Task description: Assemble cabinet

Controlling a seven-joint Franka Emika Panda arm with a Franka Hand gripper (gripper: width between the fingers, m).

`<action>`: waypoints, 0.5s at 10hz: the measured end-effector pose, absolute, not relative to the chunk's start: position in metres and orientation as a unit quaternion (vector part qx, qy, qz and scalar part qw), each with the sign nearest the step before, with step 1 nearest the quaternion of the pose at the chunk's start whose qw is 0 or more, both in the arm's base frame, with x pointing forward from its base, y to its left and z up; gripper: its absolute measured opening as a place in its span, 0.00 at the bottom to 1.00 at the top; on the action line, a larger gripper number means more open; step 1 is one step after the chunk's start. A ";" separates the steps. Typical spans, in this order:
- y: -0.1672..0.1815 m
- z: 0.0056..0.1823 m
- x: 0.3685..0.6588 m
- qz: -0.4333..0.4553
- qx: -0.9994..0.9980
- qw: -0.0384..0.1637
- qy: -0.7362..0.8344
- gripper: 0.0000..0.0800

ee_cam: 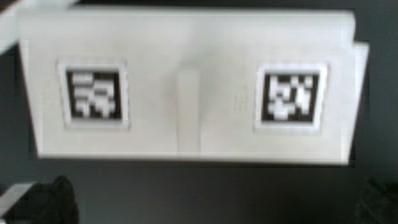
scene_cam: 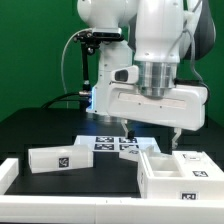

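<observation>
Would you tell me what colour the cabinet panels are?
The cabinet panels are white with black-and-white tags, clearest in the exterior view.

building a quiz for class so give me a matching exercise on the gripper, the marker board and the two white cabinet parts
1 gripper
2 marker board
3 open box cabinet part
4 smaller cabinet part

a exterior view's left
b wide open
c exterior view's right
d flat, in the middle

Pairs: 1-b, 2-d, 3-c, 4-a

No words or numbers could be read; only square black-and-white tag markers [scene_cam: 66, 157] were seen on the white cabinet panels [scene_cam: 45, 160].
</observation>
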State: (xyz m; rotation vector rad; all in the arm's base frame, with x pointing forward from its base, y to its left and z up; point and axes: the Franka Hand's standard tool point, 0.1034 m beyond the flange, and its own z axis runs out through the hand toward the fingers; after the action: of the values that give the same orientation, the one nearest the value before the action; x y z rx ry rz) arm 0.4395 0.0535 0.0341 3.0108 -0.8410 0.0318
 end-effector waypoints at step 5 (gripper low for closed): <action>0.060 0.010 0.430 0.007 0.963 0.015 -0.267 0.85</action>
State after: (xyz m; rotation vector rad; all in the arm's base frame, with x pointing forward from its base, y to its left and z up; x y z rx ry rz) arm 0.4300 0.0602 0.0103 2.9974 -0.8319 0.0230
